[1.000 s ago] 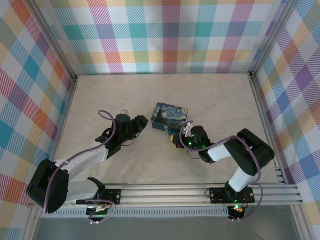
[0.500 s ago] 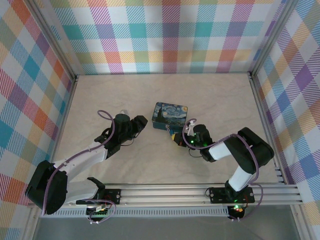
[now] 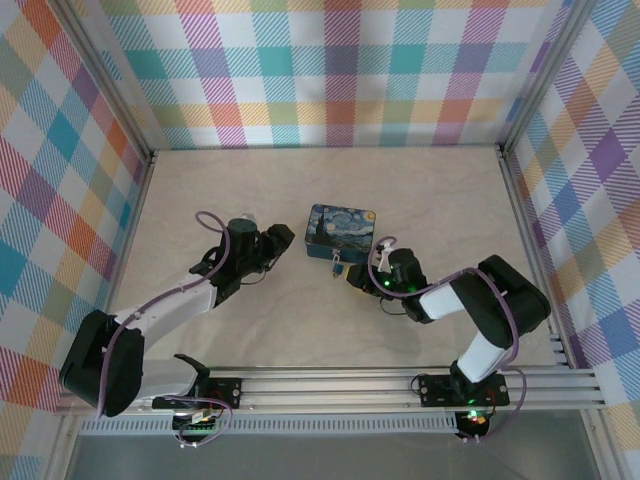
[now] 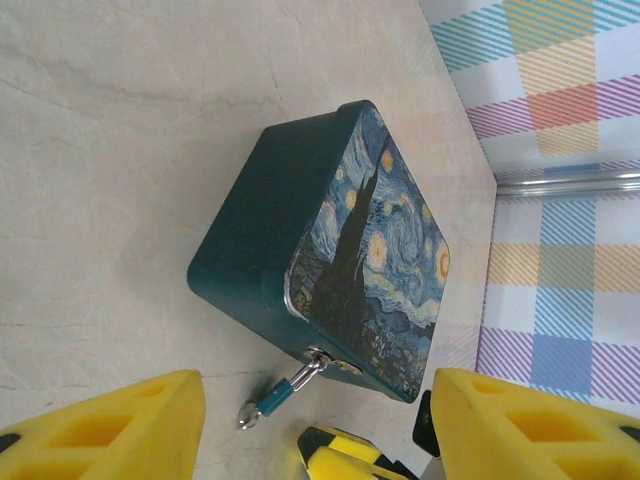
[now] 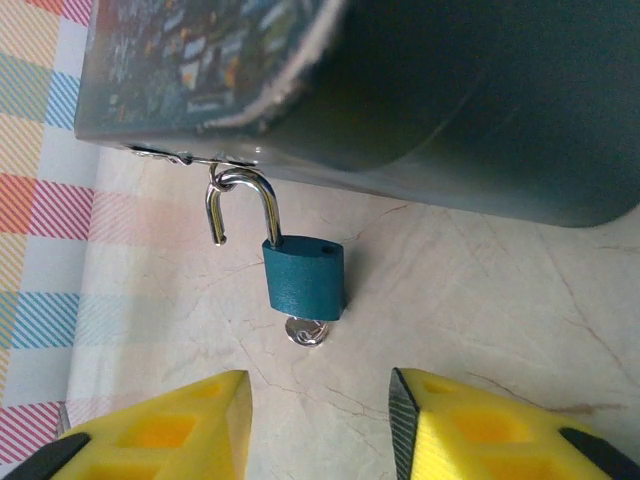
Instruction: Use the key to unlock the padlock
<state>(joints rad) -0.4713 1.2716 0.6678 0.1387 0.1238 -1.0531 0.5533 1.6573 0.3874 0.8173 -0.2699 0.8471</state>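
The padlock (image 5: 303,282), small with a blue body, hangs by its silvery shackle (image 5: 268,210) from the hasp of the painted tin (image 5: 470,90). One shackle leg stands free of the body. The key (image 5: 312,331) sticks in the underside, its round head resting on the table. My right gripper (image 5: 320,430) is open just short of the key, touching nothing. In the left wrist view the padlock (image 4: 274,396) lies ahead of my open left gripper (image 4: 315,430), whose yellow fingers (image 4: 120,430) stand clear of the tin (image 4: 270,230). From above, the padlock (image 3: 337,264) sits between the two grippers.
The tin (image 3: 340,232) stands mid-table with the left gripper (image 3: 283,238) at its left corner and the right gripper (image 3: 357,276) at its near side. Checked walls enclose the table (image 3: 420,190); an aluminium rail (image 3: 330,385) runs along the near edge.
My right gripper was shut at the padlock and has opened, leaving the key in the lock. My left gripper has spread a little wider and drawn slightly left of the tin.
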